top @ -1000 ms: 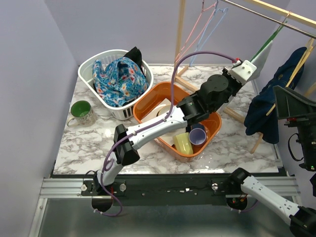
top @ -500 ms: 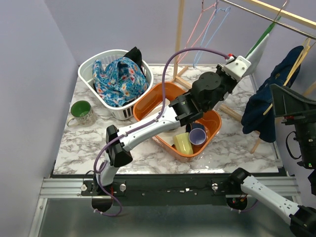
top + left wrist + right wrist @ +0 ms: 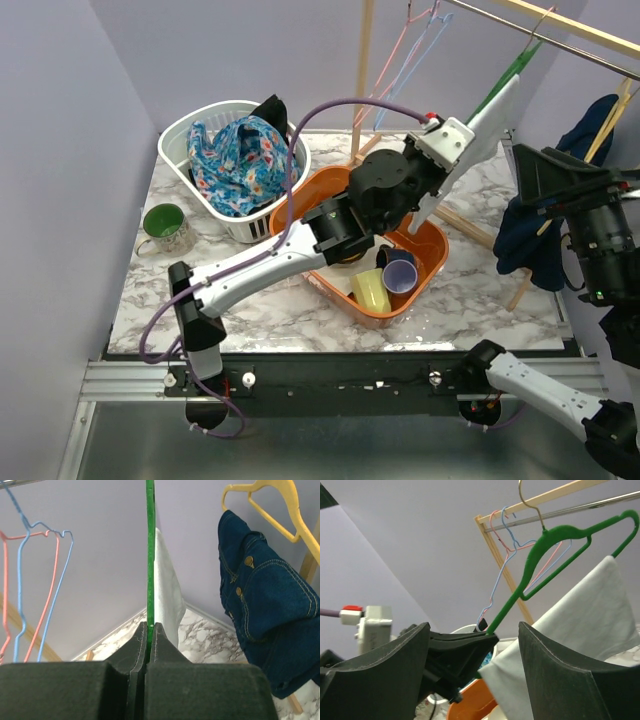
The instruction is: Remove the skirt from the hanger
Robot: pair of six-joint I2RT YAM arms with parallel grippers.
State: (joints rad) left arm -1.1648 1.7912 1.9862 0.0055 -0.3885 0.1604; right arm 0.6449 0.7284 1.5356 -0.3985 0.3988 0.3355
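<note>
— What has your left pincer got?

— My left pincer (image 3: 149, 630) is pressed together on a thin bar of the green hanger (image 3: 149, 555). The bar rises straight up out of the pads.

— And the skirt?

— The skirt (image 3: 166, 597), a pale cloth, hangs on that hanger just beyond the pinch and to its right, against the bar. Further right of my pincer a denim jacket (image 3: 260, 615) hangs on a yellow hanger (image 3: 272, 495). Off to the left are blue and pink wire hangers (image 3: 55, 570).

— Your right pincer?

— My right pincer (image 3: 472, 645) stands wide apart, gripping nothing. Beyond its fingers I see the left pincer on the hanger's end. The skirt drapes down from there towards my right-hand finger.
</note>
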